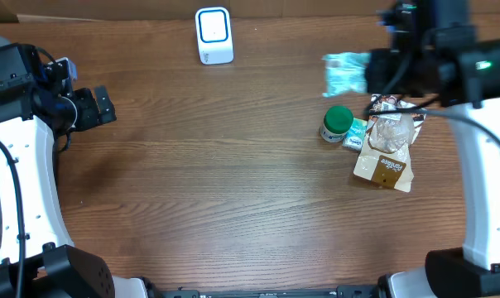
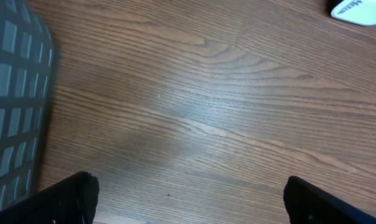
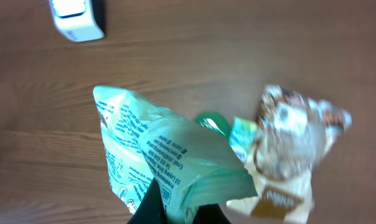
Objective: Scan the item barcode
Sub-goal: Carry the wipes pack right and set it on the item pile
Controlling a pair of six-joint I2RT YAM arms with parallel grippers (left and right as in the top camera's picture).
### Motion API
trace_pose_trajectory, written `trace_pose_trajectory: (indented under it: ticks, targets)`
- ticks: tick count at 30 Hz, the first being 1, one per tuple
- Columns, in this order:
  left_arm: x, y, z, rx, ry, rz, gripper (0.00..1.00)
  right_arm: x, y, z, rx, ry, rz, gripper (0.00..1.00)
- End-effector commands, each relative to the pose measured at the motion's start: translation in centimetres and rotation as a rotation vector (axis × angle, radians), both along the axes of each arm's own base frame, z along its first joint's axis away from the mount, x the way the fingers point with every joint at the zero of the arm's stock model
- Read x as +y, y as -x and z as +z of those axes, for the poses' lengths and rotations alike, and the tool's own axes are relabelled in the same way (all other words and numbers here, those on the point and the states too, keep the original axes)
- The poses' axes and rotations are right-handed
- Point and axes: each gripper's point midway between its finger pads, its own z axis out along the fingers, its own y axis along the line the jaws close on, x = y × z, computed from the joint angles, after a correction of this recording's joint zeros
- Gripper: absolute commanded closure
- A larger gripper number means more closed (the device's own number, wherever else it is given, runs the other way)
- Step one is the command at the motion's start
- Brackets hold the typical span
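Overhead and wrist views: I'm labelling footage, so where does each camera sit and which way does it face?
Overhead: above the table, facing straight down; left arm and right arm at the sides.
Left wrist: on the left arm, facing down at bare wood; its open jaws' tips in the bottom corners.
Right wrist: on the right arm, facing down past shut jaws holding a pale green packet, above a green-lidded jar and brown snack bag.
Shared: all three show the white scanner.

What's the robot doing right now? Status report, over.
Left gripper open, idle. Right gripper shut on green packet, held aloft. Scanner at far edge, nothing between packet and it.
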Motion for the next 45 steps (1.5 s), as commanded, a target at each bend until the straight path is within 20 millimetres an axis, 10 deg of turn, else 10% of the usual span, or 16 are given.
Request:
trace_pose_trajectory:
  ticks: [1,9,16,28,34,38,45]
  targets:
    - [0.0,-0.1,0.2,-0.005,-0.008,-0.016,0.00,-2.1,0.6,0.4,0.031,-0.140,-0.104,0.96]
    - [0.0,-0.1,0.2,-0.005,-0.008,-0.016,0.01,-7.8,0.9,-5.5,0.165,-0.153,-0.277,0.96]
    - [0.0,-0.1,0.2,-0.005,-0.008,-0.016,0.01,-9.1,0.7,-14.4,0.252,-0.139,-0.314,0.96]
    - [0.0,-0.1,0.2,-0.005,-0.008,-0.016,0.01,-9.4,-0.2,-21.4,0.204,-0.160,-0.361,0.82]
    - [0.0,-0.1,0.2,-0.005,-0.008,-0.016,0.00,-9.1,0.3,-22.0,0.219,-0.171,-0.357,0.47]
    - [0.0,-0.1,0.2,-0.005,-0.008,-0.016,0.00,-8.2,-0.4,-21.1,0.196,-0.223,-0.329,0.44]
    - [0.0,-0.1,0.2,-0.005,-0.008,-0.016,0.00,-7.5,-1.3,-13.6,0.104,-0.246,-0.293,0.30]
